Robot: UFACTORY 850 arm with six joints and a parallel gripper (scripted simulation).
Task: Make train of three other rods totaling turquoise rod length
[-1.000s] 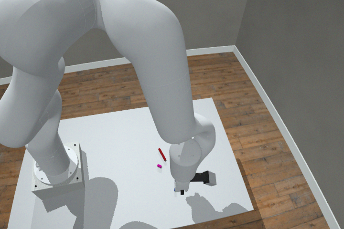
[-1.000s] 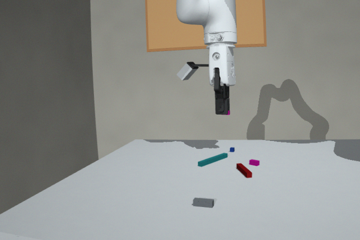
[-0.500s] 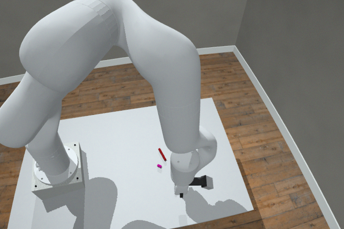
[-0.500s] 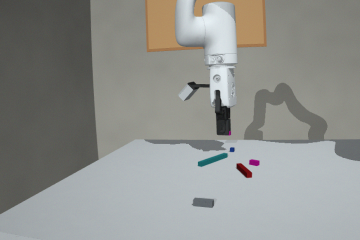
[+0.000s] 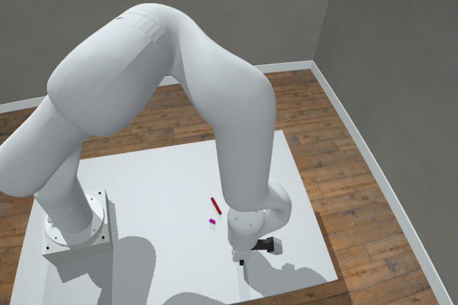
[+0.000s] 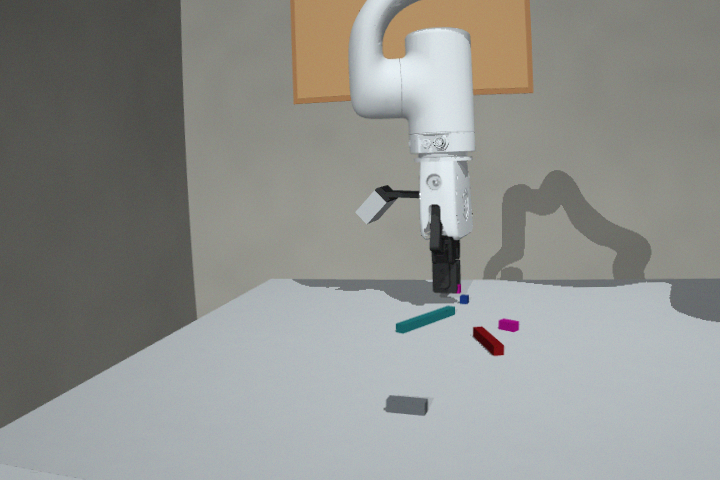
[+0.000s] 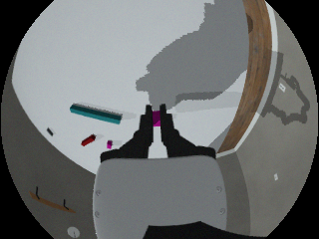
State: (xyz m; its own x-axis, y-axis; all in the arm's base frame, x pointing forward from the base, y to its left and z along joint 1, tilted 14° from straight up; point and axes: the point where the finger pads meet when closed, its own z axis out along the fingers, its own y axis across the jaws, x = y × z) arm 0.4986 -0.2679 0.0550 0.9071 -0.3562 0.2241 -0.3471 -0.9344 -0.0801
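Note:
My gripper (image 6: 446, 285) is shut on a magenta rod (image 7: 158, 119) and holds it low, at or just above the table near the far edge; it also shows in the wrist view (image 7: 158, 126) and in the top view (image 5: 241, 262). A small blue rod (image 6: 463, 298) lies right next to the fingers. The turquoise rod (image 6: 425, 319) lies flat in front of them and shows in the wrist view (image 7: 96, 114). A red rod (image 6: 488, 340) and a second magenta rod (image 6: 508, 324) lie to the right, also seen in the top view as the red rod (image 5: 215, 205) and the magenta rod (image 5: 212, 220).
A grey rod (image 6: 407, 404) lies apart, nearer the camera. The table's edge and wooden floor (image 7: 255, 80) are close beyond the gripper. The arm's base (image 5: 76, 230) stands at the table's left side.

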